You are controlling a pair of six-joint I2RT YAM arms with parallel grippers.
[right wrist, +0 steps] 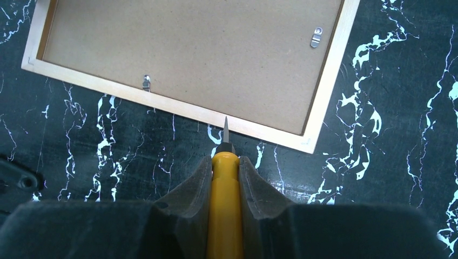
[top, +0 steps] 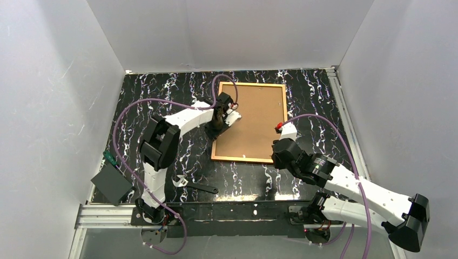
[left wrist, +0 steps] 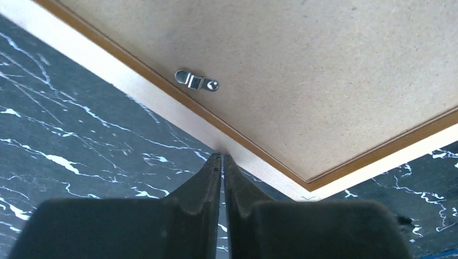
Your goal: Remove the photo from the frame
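White walls on three sides and a black marble-look counter (top: 162,91). The frame (top: 243,159) lies face down toward the far right of it, so all you get of the photo (top: 256,118) is its plain tan back, sitting flush inside the wooden border. Honestly this looks like early days: the photo hasn't lifted anywhere that I can see, and the little metal clips (right wrist: 146,82) along the border look like they're still in place, though I can't tell which way each one is turned. The left gripper (left wrist: 222,157) has its jaws together with nothing between them, tips right at the frame's left border near the closer corner, just touching or about to. The right gripper (right wrist: 225,160) is clamped on a yellow-handled screwdriver (right wrist: 223,216), with the point aimed at the frame's front border and close to it. I'd guess what's left is pretty much everything: swing the clips aside, pry the backing up, then pull the photo clear. A wrench (top: 194,186) lies untouched near the counter's front edge.
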